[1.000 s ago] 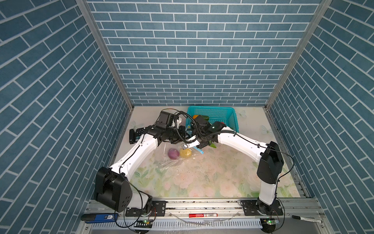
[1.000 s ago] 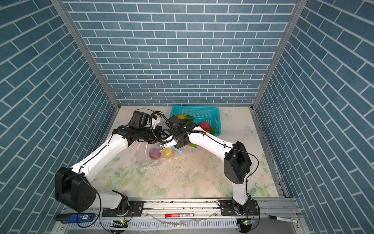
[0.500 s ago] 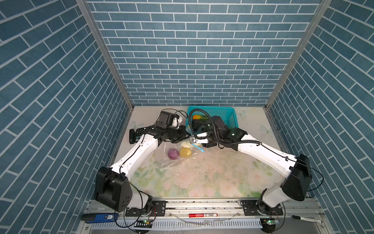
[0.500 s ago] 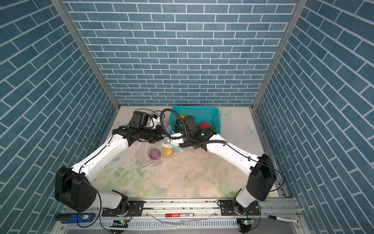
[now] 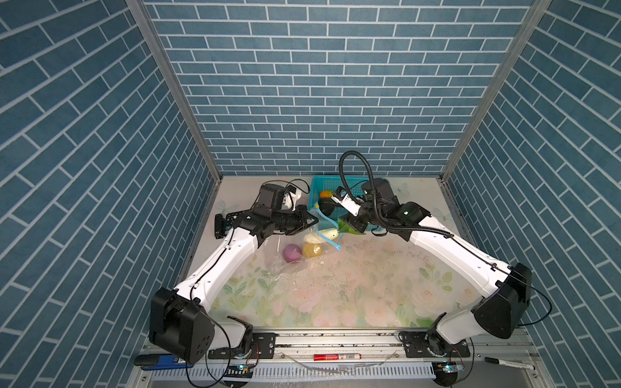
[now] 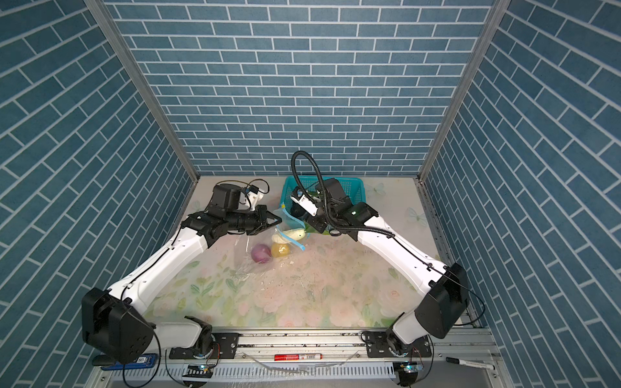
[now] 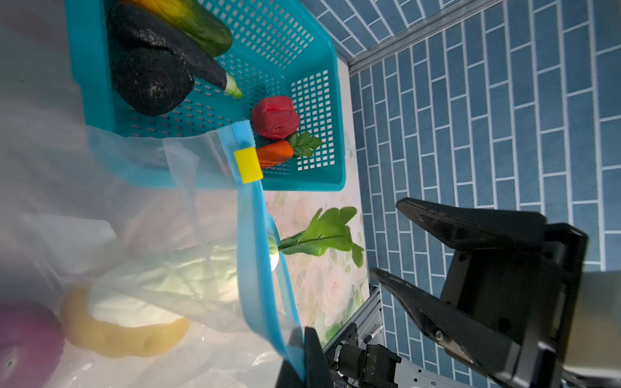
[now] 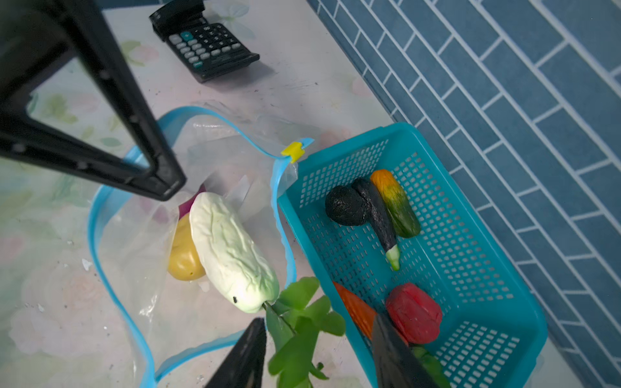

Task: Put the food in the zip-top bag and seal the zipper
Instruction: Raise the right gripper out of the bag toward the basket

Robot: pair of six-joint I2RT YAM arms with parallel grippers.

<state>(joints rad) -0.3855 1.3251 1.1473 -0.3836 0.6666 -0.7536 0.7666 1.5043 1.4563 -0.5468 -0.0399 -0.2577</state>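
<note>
Fingers of the left gripper were pressed shut on the zipper, pinching the light-blue strip away from its yellow slider and lifting that lip so the mouth of the zip-top bag gaped in a loop. The right gripper had its fingers spread well apart and clamped on nothing. The green leaves of a pale vegetable lay between them, though contact could not be judged. That vegetable rested in the bag's mouth on the yellow fruit, with its leaves sticking out past the strip. The bag lay on the worktop left of the middle and toward the far edge. Its slider corner touched a corner of the teal basket, which stood by the far edge. Both top views showed the purple onion whole inside the bag, beside the fruit; the right wrist view gave only a purple sliver behind the vegetable. The wrist views looked into the basket and showed what lay there: the dark eggplant, a round dark piece, the orange-green cucumber-like piece, the red piece and the orange carrot. Only the right wrist view showed the keys of a calculator lying beyond the bag.
</note>
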